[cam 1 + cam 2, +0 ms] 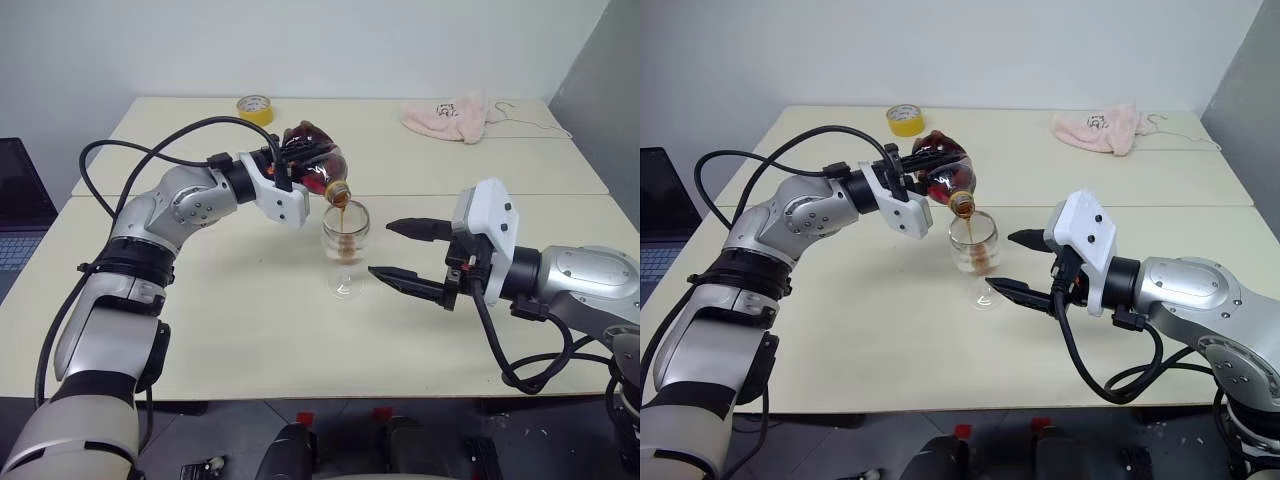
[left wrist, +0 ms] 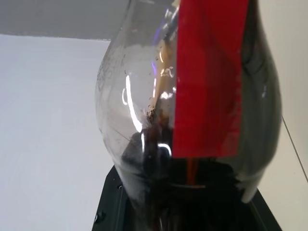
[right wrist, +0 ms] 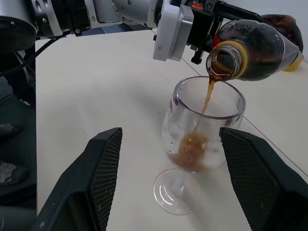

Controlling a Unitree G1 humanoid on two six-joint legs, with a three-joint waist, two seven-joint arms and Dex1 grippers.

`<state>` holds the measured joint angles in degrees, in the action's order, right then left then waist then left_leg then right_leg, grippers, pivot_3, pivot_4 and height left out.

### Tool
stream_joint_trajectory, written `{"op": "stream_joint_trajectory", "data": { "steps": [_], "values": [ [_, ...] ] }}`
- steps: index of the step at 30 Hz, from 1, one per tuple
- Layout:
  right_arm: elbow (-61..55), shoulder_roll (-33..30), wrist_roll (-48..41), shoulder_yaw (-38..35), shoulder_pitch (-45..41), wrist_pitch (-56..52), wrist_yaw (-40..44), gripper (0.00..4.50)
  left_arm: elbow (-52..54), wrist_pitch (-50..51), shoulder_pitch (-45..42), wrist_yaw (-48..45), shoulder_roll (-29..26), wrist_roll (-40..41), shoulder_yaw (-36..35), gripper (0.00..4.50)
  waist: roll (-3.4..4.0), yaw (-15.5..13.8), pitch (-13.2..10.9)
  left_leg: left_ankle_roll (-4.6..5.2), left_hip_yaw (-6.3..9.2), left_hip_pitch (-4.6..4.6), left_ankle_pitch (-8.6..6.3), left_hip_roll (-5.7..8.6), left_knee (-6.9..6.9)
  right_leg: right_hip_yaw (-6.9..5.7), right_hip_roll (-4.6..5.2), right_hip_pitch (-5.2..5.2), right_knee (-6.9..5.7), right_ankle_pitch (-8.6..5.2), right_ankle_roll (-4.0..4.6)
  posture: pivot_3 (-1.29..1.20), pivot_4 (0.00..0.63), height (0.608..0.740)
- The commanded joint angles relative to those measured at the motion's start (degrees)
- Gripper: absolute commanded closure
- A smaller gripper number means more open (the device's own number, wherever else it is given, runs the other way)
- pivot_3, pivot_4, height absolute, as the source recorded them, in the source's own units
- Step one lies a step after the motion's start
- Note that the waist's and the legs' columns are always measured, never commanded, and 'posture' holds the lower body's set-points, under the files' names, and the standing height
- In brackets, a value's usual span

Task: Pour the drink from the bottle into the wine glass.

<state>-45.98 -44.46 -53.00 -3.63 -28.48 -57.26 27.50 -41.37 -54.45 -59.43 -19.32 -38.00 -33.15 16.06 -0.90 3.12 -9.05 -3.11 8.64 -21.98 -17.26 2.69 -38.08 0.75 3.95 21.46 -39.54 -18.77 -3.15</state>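
My left gripper [image 1: 284,168] is shut on the bottle [image 1: 312,152], gripping its round body. The bottle is tipped over with its open mouth just above the rim of the wine glass [image 1: 345,245]. A thin stream of the dark brown drink [image 3: 208,94] runs from the mouth into the bowl, where a small pool [image 3: 192,151] has gathered. The glass stands upright on the table [image 1: 230,320]. My right gripper [image 1: 380,249] is open, its fingertips just to the right of the glass at bowl height, apart from it.
A yellow tape roll [image 1: 255,108] lies at the back of the table behind the bottle. A pink cloth [image 1: 448,117] lies at the back right. A laptop [image 1: 20,200] sits beyond the table's left edge.
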Motion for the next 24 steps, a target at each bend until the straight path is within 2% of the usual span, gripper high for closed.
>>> {"op": "stream_joint_trajectory", "data": {
  "steps": [1, 24],
  "values": [
    [-1.5, -0.2, -0.8, -1.2, -0.1, 1.3, 0.0, 1.04, 1.0, -0.5, -2.6, 1.7, -0.9, 0.3, -0.7, 3.64, 0.00, 0.0, 0.0, 0.00, 0.00, 0.00, 0.00, 0.00, 0.00, 0.00, 0.00, 0.00, 0.00, 0.00, 0.00, 0.00, 0.150, 0.740],
    [-1.4, 0.1, -0.3, -0.5, 0.1, 1.6, -0.3, 1.04, 1.5, -0.6, -3.6, 1.9, -0.8, -0.2, -0.6, 3.66, 0.00, 0.0, 0.0, 0.00, -0.01, 0.00, 0.00, 0.01, 0.00, 0.00, 0.01, 0.01, -0.01, 0.00, 0.00, 0.00, 0.150, 0.740]
  ]
}}
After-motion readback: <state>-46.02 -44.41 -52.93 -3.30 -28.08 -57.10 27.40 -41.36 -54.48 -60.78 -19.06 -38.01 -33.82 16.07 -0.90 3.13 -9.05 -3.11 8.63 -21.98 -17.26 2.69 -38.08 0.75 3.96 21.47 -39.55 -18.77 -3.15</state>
